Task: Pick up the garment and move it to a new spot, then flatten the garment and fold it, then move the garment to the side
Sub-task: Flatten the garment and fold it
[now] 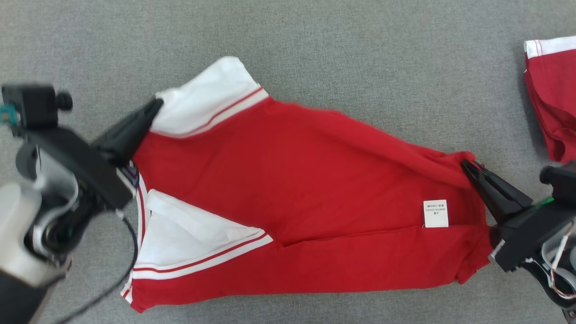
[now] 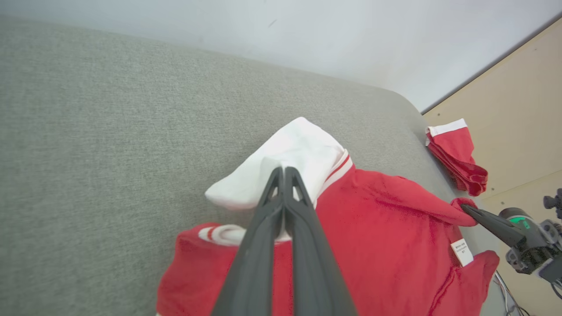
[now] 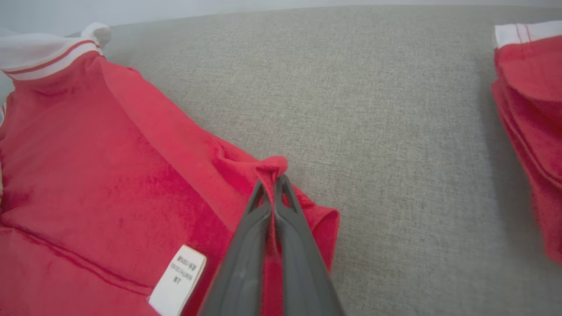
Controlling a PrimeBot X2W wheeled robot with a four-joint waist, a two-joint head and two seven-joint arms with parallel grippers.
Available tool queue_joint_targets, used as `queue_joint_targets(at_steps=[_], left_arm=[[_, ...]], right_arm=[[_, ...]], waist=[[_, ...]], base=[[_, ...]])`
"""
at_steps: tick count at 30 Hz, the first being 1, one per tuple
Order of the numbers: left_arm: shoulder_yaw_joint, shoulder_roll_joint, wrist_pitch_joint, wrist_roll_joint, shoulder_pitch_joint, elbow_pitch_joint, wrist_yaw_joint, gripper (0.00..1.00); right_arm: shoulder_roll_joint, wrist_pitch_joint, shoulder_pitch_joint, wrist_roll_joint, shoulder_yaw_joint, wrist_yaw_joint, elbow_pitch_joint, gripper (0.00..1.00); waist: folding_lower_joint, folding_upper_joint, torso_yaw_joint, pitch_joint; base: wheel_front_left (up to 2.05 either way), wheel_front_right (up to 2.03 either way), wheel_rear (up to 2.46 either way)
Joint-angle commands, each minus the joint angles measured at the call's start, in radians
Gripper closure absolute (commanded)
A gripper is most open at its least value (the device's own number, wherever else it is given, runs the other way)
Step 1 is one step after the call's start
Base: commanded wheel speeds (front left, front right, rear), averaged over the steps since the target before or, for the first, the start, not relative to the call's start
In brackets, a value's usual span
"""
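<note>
The garment (image 1: 288, 180) is a red shirt with white, red-striped sleeves, inside out with a white care label (image 1: 435, 213) showing, spread across the grey surface. My left gripper (image 1: 155, 105) is shut on the white sleeve at the garment's upper left edge; in the left wrist view its fingers (image 2: 283, 173) pinch that white cloth (image 2: 298, 149). My right gripper (image 1: 468, 165) is shut on the red hem corner at the right; the right wrist view shows its tips (image 3: 274, 180) clamped on a fold of red fabric (image 3: 131, 175).
A second red garment with a white band (image 1: 551, 90) lies folded at the right edge of the grey surface (image 1: 360, 45), also seen as a folded red garment (image 3: 531, 109). A pale wooden floor (image 2: 518, 109) lies beyond the surface's rounded edge.
</note>
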Motion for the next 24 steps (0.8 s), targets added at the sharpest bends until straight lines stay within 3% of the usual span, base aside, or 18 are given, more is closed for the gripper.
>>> queue_joint_targets(at_steps=[1,6,12,24], left_arm=[[0.005,0.019,-0.018,-0.005,0.031,-0.024,0.001,1.0],[0.024,0.064,-0.081,-0.027,0.156,-0.116,0.005,1.0],[0.049,0.079,-0.153,-0.053,0.271,-0.185,0.018,1.0],[0.049,0.053,-0.228,-0.128,0.43,-0.221,0.016,1.0]], right_arm=[[-0.008,0.0,0.012,0.005,-0.008,-0.001,-0.007,1.0],[-0.01,-0.012,0.043,-0.024,-0.024,-0.001,0.003,1.0],[-0.008,-0.021,0.062,-0.041,-0.047,-0.001,0.019,1.0],[-0.007,-0.046,0.128,-0.044,-0.06,-0.001,0.019,1.0]], waist=[[0.0002,0.0,0.0,-0.001],[0.0002,0.0,0.0,-0.007],[0.0002,0.0,0.011,-0.015],[0.0002,0.0,0.028,-0.035]], base=[[0.0,0.0,0.0],[0.0,0.0,0.0],[0.0,0.0,0.0],[0.0,0.0,0.0]])
